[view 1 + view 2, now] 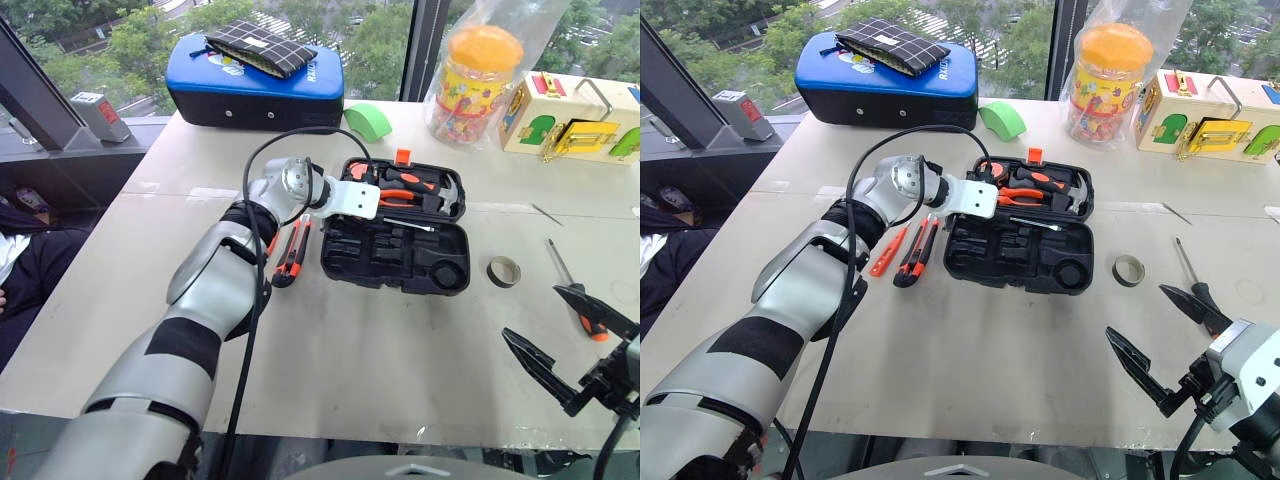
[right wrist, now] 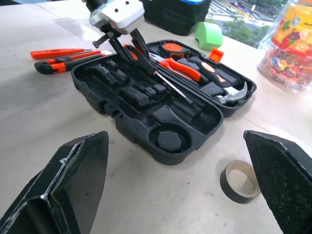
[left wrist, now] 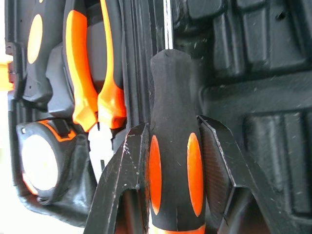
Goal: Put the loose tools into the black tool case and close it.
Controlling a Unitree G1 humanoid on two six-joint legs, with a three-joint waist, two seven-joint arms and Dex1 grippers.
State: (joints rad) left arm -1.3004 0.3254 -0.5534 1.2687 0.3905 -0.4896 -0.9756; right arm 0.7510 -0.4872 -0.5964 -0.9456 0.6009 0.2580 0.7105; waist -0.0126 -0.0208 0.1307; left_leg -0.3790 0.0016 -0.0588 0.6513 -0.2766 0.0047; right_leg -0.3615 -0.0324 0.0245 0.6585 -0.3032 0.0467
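Two hands are in view over the pale counter [image 1: 400, 350]. The left hand [image 3: 168, 146] has its fingers closed on the black-and-orange handle of a screwdriver [image 3: 174, 161], one finger on each side of the grip, and holds it over the open black tool case [image 1: 395, 255]; the steel shaft runs on ahead of the fingertips along the ridge between the case's two halves. Just beyond this hand, in the far half of the case, lie the orange-handled pliers [image 2: 183, 69], a black-handled hammer [image 2: 222, 90] and a round tape measure [image 3: 41, 163]. The near half, below and beside the hand, has moulded slots that look mostly unfilled.

Behind the left hand's wrist, on the counter just outside the case, lie an orange-black utility knife [image 1: 912, 252] and a slim orange-red tool [image 1: 888, 250], side by side and close together.

The right hand [image 1: 1150, 345] hangs near the counter's front edge with its two fingers spread wide, gripping nothing. Just ahead of it lies another screwdriver [image 1: 572, 285] with an orange-and-black handle, its shaft pointing away from the hand. The small dark tape ring [image 2: 239, 181] sits between this hand and the case, apart from both.
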